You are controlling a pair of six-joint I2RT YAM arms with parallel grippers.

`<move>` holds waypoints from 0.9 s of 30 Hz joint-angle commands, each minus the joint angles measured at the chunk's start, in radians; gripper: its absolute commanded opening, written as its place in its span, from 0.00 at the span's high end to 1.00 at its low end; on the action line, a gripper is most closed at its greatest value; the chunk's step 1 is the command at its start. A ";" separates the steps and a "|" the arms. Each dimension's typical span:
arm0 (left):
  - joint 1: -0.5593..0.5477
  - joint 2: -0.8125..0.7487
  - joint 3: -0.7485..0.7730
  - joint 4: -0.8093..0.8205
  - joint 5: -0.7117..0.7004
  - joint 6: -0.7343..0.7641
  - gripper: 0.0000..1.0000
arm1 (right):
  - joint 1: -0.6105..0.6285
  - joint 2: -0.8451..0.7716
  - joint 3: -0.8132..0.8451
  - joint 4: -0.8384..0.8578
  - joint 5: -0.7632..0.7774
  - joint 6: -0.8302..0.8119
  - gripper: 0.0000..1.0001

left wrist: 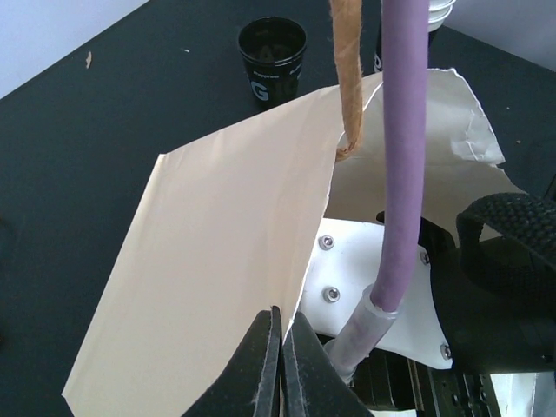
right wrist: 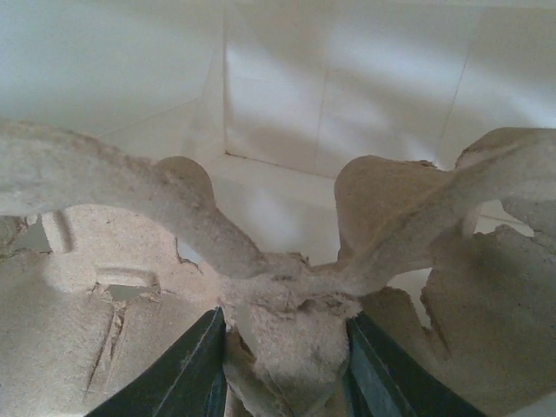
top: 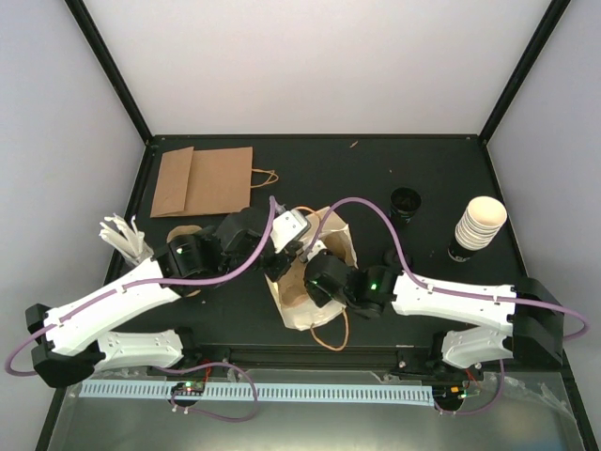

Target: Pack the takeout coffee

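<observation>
From above, the right hand (right wrist: pixel 282 347) is hidden inside the paper bag (top: pixel 338 240). In its wrist view the pulp carrier (right wrist: pixel 287 291) it pinches runs off both sides.

black table (top: pixel 376 169). on it i note: flat brown bag (top: pixel 202 180) far left, cream bag (top: pixel 293 310) centre, black cup (top: pixel 406 202) and cup stack (top: pixel 479 224) far right, white sticks (top: pixel 120 233) at left edge.

black table (top: pixel 376 169), pale walls (top: pixel 310 66)
</observation>
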 commanded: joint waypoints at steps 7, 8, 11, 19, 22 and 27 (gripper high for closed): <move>-0.020 -0.002 0.054 0.082 0.055 -0.023 0.99 | 0.006 0.049 -0.044 0.089 0.073 -0.045 0.64; -0.020 -0.002 0.055 0.083 0.058 -0.025 0.98 | 0.006 0.050 -0.050 0.099 0.078 -0.045 0.64; -0.020 -0.004 0.055 0.085 0.075 -0.030 0.98 | 0.005 0.053 -0.057 0.117 0.090 -0.050 0.64; -0.020 0.017 0.057 0.067 0.084 -0.031 0.98 | 0.005 0.022 -0.020 0.076 0.117 -0.020 0.61; -0.021 0.036 0.052 0.063 0.073 -0.041 0.98 | 0.004 0.060 0.047 -0.027 0.122 0.031 0.61; -0.021 0.047 0.058 0.066 0.048 -0.065 0.98 | 0.000 0.074 0.051 -0.044 0.093 0.127 0.62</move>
